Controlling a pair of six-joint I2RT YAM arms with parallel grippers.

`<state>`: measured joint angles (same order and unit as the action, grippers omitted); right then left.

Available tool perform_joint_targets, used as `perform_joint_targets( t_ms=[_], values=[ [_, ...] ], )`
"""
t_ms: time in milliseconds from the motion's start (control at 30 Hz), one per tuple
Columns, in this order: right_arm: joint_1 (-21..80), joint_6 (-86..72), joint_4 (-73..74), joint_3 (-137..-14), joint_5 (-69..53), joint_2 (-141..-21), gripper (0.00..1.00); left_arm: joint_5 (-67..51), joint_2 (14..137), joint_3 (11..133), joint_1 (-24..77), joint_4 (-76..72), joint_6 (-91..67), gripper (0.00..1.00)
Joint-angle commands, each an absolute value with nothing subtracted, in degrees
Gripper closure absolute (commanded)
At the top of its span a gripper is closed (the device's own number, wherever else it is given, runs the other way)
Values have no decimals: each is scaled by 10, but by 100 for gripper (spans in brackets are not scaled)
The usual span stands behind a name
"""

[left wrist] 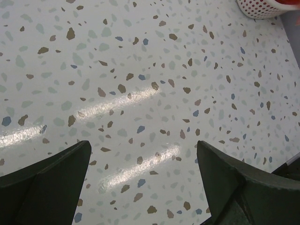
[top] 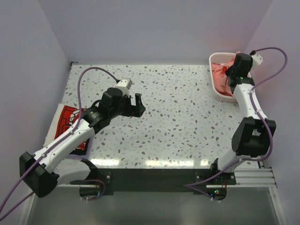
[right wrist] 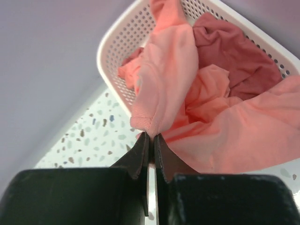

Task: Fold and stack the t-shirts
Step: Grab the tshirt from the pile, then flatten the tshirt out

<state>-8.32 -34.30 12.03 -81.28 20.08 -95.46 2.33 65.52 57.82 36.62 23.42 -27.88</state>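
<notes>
The right gripper [right wrist: 149, 140] is clenched on the hem of a salmon-pink t-shirt [right wrist: 164, 79], the rest of which lies in the white basket [right wrist: 112, 42] at the upper right of the top view. The left gripper [top: 139, 104] stands wide apart above the speckled table [top: 187, 122]. At the left edge lies a white t-shirt [top: 61, 119]; its red-and-black print is too small to read.

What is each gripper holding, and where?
Right gripper: jaws pinch a hemmed edge of the salmon-pink cloth t-shirt trailing from the white plastic basket. Left gripper: nothing, jaws open.
</notes>
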Motion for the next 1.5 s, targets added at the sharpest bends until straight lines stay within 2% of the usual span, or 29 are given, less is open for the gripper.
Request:
perform_joint_targets(
  t_ms=[0, 233, 500, 767, 933, 1100, 1467],
  values=[
    [-80, -368, 93, -802, 172, -890, 100, 30, 649, 578, 363, 227, -277, 0],
    [-54, -363, 134, -863, 123, -775, 100, 43, 650, 577, 363, 226, -278, 0],
    [-52, -381, 157, -1020, 20, -702, 100, 55, 650, 573, 363, 222, -279, 0],
    [-52, -451, 147, -1145, -71, -700, 100, 27, 653, 562, 363, 202, -278, 0],
    [-52, -499, 133, -1179, -119, -713, 100, 3, 655, 557, 362, 184, -276, 0],
    [-52, -545, 98, -1168, -136, -705, 100, -11, 655, 551, 362, 173, -272, 0],
    [-52, -607, 74, -1280, -143, -746, 100, -42, 647, 540, 362, 150, -281, 0]
  ],
)
